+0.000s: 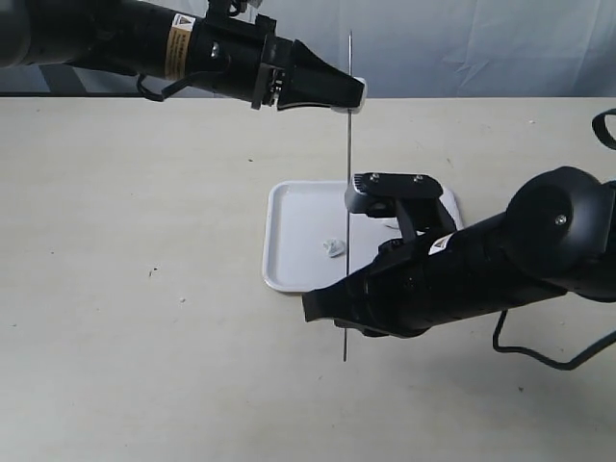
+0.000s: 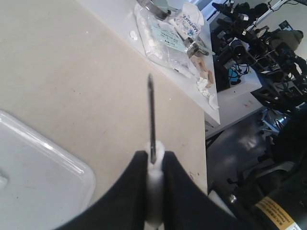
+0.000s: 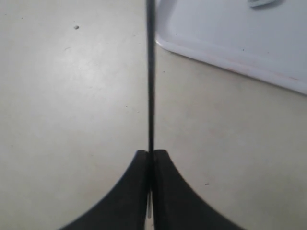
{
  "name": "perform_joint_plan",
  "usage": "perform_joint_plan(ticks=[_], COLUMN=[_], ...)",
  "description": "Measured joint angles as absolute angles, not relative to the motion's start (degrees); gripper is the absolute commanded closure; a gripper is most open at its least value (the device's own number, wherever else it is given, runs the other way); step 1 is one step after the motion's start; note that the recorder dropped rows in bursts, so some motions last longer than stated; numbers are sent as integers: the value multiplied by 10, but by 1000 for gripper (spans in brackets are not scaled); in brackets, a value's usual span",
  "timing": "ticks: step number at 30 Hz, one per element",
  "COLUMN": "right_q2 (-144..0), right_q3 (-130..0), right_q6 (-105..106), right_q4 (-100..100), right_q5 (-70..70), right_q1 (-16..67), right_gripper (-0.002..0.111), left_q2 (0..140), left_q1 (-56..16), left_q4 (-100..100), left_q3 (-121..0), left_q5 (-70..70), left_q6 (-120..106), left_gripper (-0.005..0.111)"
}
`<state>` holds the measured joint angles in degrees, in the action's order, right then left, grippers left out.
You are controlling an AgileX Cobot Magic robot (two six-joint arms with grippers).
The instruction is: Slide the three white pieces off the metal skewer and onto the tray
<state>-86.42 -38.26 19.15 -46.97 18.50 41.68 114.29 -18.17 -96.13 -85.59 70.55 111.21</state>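
left jaws pinching mostly hidden white piece (image 2: 154, 187) on skewer (image 2: 151, 115), right jaws clamping skewer

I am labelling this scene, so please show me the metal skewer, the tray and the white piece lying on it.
metal skewer (image 1: 347, 144), exterior view, bare middle of the shaft.
tray (image 1: 294, 217), exterior view, bare floor, left part.
white piece (image 1: 333, 247), exterior view, its middle.
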Motion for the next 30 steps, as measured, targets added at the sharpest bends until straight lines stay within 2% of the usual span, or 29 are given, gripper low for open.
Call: perform_joint_plan(ticks=[30], right_q2=[-903], right_q3=[-393], right_q6=[194], right_q4=[-476], right_q5=[132], right_q1=[446], right_gripper=[109], left_q2=[1146], left_q1=[-165], left_q4=[-916], left_q3=[-871], left_q5=[724], left_q6=[1079], left_gripper=[106])
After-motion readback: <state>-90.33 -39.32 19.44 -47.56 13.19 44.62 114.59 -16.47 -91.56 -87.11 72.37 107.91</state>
